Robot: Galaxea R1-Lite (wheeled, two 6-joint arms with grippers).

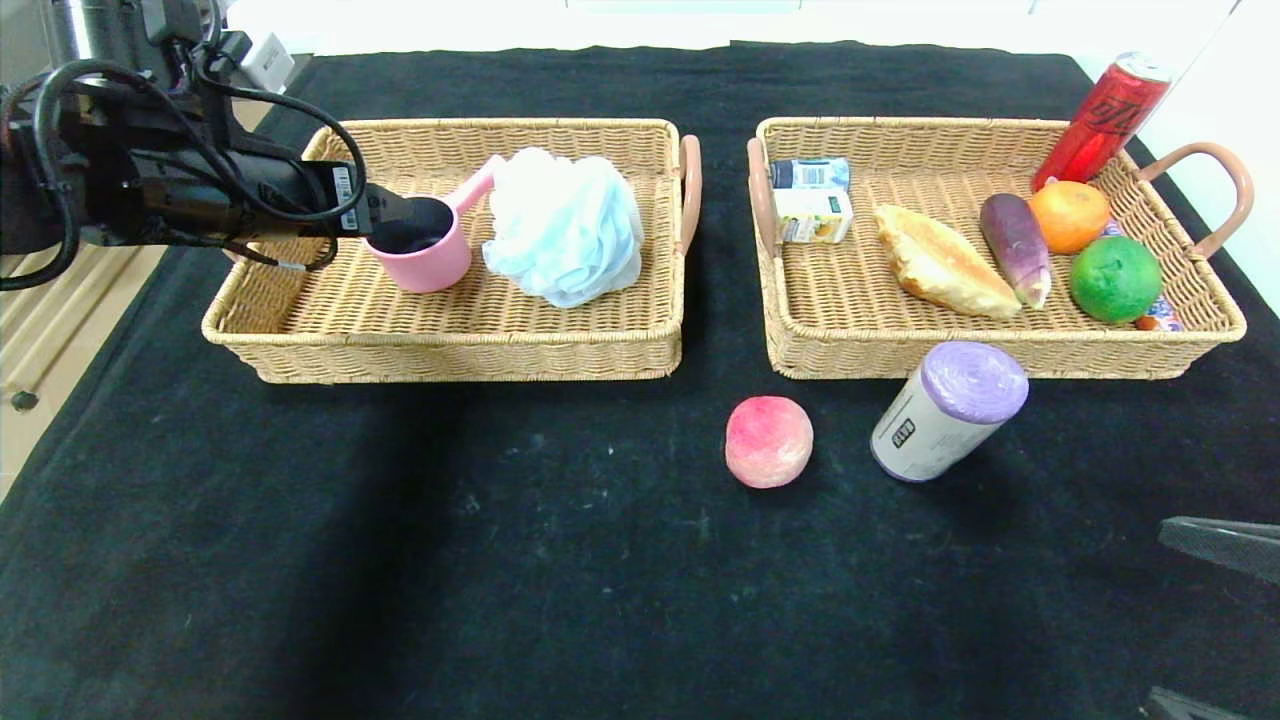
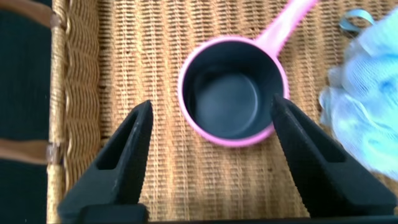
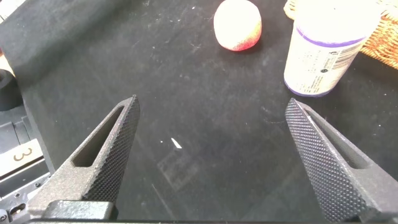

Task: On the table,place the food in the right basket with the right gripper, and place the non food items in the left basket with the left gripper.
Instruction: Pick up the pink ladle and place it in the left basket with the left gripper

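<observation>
My left gripper (image 1: pixel 385 215) hangs open over the left basket (image 1: pixel 450 345), its jaws wide apart and clear of the pink pan (image 2: pixel 233 90), which sits upright on the wicker below. The blue bath puff (image 1: pixel 565 225) lies beside the pan. In the right basket (image 1: pixel 1000 355) lie the croissant (image 1: pixel 940 262) and the eggplant (image 1: pixel 1015 245). The peach (image 1: pixel 768 441) and the grey-labelled roll (image 1: pixel 945 410) rest on the table (image 1: pixel 500 550) just in front of that basket. My right gripper (image 3: pixel 212 102) is open and empty, low over the cloth at the near right, short of the peach (image 3: pixel 237 23) and roll (image 3: pixel 326 46).
The right basket also holds an orange (image 1: pixel 1070 215), a green lime (image 1: pixel 1115 278), two small cartons (image 1: pixel 812 200) and a leaning red can (image 1: pixel 1100 120). The left basket's rim and handle (image 2: pixel 59 93) run close by my left fingers.
</observation>
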